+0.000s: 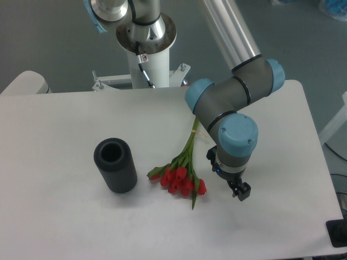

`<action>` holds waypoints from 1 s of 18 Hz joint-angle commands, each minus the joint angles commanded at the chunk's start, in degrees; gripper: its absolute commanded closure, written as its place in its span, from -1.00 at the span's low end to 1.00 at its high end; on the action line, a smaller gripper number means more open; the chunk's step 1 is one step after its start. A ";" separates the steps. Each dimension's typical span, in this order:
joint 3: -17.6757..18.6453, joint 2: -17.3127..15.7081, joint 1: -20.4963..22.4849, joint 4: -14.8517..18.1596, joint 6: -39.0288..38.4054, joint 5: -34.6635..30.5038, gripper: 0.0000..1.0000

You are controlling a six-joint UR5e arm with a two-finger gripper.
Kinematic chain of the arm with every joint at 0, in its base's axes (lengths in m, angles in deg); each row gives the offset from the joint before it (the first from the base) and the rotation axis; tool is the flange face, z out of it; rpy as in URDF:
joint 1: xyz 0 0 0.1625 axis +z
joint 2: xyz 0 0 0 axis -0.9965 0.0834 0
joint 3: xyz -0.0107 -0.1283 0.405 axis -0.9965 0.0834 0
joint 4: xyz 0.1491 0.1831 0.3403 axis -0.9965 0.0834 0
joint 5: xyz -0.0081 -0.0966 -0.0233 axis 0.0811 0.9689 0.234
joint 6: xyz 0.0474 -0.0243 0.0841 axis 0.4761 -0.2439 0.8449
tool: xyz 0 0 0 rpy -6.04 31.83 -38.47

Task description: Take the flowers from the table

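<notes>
The flowers point(181, 173), a small bunch of red tulips with thin green stems, lie flat on the white table point(65, 216), buds toward the front and stems running up toward the arm. My gripper point(238, 190) hangs low over the table just right of the buds, apart from them. The wrist hides most of the fingers, so I cannot tell how the jaws stand. Nothing shows between them.
A black cylinder point(115, 165) stands upright, open end up, left of the tulips. The arm's white base column point(145, 51) stands at the table's back edge. The table's right edge runs well to the right of the gripper.
</notes>
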 joint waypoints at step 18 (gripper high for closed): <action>14.49 -8.96 2.37 -0.61 -1.32 0.00 -1.00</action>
